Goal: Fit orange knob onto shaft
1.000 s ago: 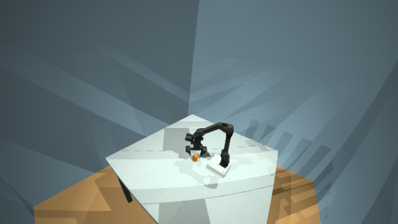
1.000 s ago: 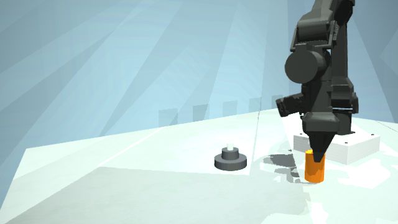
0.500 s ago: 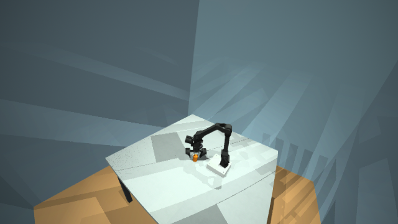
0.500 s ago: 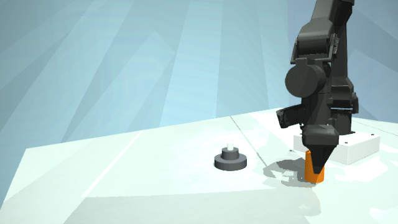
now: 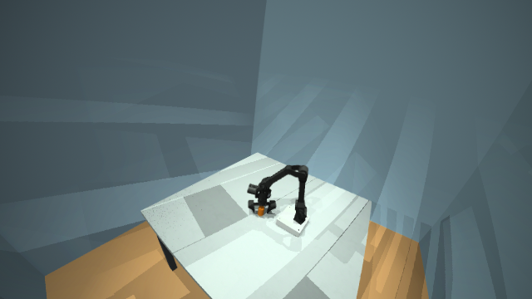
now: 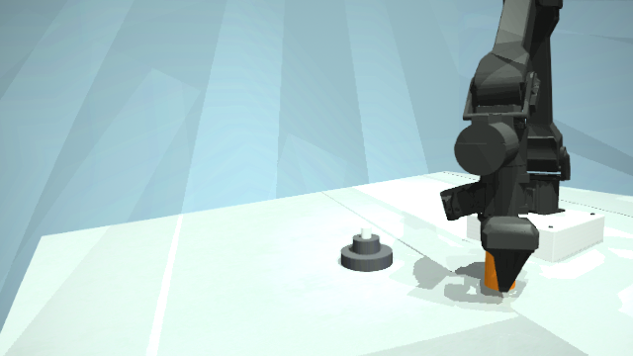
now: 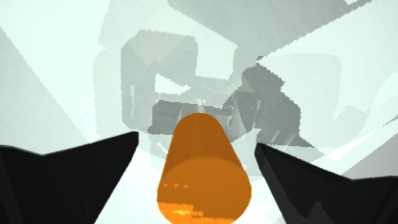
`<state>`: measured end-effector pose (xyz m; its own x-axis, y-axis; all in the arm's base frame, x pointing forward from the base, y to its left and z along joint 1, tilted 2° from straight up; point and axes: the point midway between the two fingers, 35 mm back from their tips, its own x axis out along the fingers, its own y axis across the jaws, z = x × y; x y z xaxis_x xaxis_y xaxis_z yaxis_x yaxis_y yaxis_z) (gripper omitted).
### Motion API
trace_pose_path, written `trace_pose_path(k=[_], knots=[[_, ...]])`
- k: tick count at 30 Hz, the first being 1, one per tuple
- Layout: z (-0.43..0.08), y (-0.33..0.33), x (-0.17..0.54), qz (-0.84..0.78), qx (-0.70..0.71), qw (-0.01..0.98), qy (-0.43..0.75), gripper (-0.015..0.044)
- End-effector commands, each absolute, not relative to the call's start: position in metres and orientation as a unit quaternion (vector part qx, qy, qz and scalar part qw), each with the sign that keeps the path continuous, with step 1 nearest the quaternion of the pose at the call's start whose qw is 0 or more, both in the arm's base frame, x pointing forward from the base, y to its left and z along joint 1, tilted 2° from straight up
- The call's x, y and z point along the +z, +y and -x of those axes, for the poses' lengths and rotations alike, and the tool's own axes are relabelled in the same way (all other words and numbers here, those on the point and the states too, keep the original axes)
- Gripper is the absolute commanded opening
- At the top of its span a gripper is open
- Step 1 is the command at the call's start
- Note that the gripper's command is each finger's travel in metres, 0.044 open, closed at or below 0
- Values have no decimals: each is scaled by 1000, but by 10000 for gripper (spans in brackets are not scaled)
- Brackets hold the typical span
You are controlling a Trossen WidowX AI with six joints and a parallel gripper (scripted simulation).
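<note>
The orange knob (image 5: 261, 212) (image 6: 490, 273) (image 7: 204, 185) is a cylinder standing upright on the table. My gripper (image 5: 261, 210) (image 6: 504, 287) (image 7: 198, 143) is open and points down around it, one finger on each side. In the wrist view, a gap shows between the knob and each finger. In the exterior view, the near finger covers part of the knob and its tip is close to the table. The dark round pedestal (image 6: 367, 261) stands to the left in the exterior view, with the pale shaft (image 6: 366, 232) upright on top. The knob's hole and the shaft's flat side cannot be made out.
The arm's white base block (image 5: 289, 224) (image 6: 576, 240) stands on the table behind the gripper in the exterior view. The pale table (image 5: 233, 253) (image 6: 237, 297) carries patchy shadows. The pedestal is not visible in the top view.
</note>
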<state>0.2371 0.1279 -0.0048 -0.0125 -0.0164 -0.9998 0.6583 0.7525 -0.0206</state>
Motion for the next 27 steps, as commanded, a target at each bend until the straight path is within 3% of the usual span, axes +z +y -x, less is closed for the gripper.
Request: trace_pose_path(k=[1,9,14,19,27], knots=[[-237,127,-7,-243,-258,660,662,387],[-237,127,-7,-243,-258,660,662,177],[-237,127,-7,-243,-258,660,662,144],[-241,129,7,-243,-258,660,662,13],[-247,133,55,-243,-258,660,662,0]])
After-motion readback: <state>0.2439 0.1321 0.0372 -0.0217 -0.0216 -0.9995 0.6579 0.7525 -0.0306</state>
